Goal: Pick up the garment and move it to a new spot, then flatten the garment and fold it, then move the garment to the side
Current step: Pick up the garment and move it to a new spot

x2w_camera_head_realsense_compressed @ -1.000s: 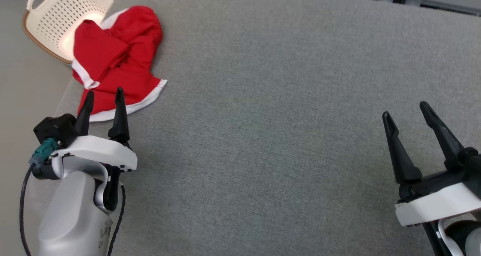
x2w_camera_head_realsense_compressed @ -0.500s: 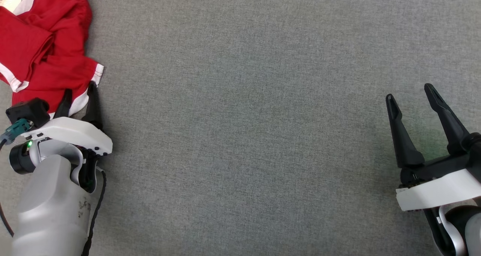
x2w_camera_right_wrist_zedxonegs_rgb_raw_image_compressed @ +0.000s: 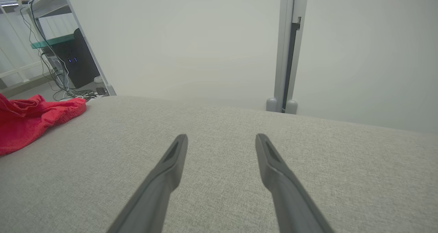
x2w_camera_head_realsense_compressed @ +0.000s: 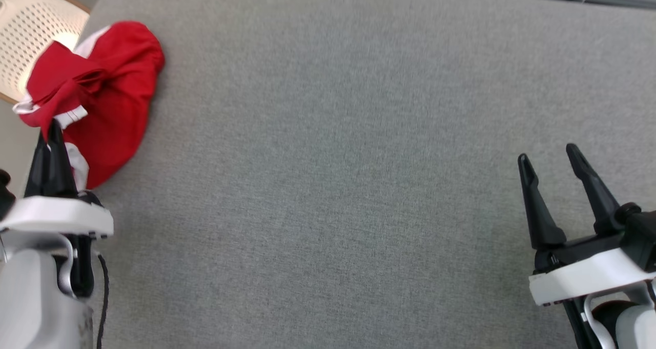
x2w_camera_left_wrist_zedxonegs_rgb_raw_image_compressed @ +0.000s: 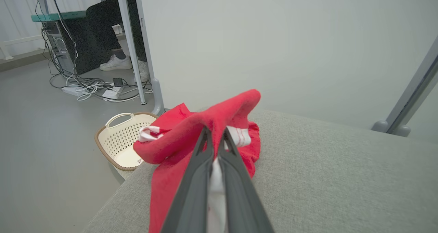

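The garment (x2w_camera_head_realsense_compressed: 110,100) is red with white trim, bunched at the far left corner of the grey table (x2w_camera_head_realsense_compressed: 338,149). My left gripper (x2w_camera_head_realsense_compressed: 52,127) is shut on the garment's white-edged hem, and part of the cloth is lifted off the surface. In the left wrist view the red garment (x2w_camera_left_wrist_zedxonegs_rgb_raw_image_compressed: 191,133) drapes over my closed fingers (x2w_camera_left_wrist_zedxonegs_rgb_raw_image_compressed: 195,178), with white trim pinched between them. My right gripper (x2w_camera_head_realsense_compressed: 548,157) stands open over bare table at the lower right, holding nothing. The right wrist view shows the garment (x2w_camera_right_wrist_zedxonegs_rgb_raw_image_compressed: 30,118) far to the left of the open right gripper (x2w_camera_right_wrist_zedxonegs_rgb_raw_image_compressed: 221,139).
A cream perforated basket (x2w_camera_head_realsense_compressed: 31,41) sits on the floor just beyond the table's left corner, also seen as the basket (x2w_camera_left_wrist_zedxonegs_rgb_raw_image_compressed: 119,140) in the left wrist view. A person's white shoes (x2w_camera_left_wrist_zedxonegs_rgb_raw_image_compressed: 116,63), cables and a computer tower lie under a desk behind. A metal post (x2w_camera_right_wrist_zedxonegs_rgb_raw_image_compressed: 289,48) stands past the far edge.
My left gripper has closed on the garment's hem and raised it, bunching the cloth. The head camera has shifted between frames. The right gripper stays open.
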